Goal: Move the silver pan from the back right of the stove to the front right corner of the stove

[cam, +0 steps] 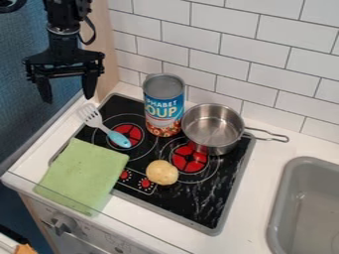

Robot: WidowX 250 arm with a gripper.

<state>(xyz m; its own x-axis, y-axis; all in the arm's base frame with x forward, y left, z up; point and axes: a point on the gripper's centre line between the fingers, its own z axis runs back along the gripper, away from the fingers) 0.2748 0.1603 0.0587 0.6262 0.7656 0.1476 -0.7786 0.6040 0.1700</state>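
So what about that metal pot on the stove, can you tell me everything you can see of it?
The pot is round, fairly deep and silvery, with shiny walls that look like steel. It stands upright without a lid, and I see no food inside. A slim, looped metal handle sticks out past the edge of the black stovetop. The pot sits at the back, partly over a red-centred burner. The soup can is right beside it; I can't tell whether they touch.
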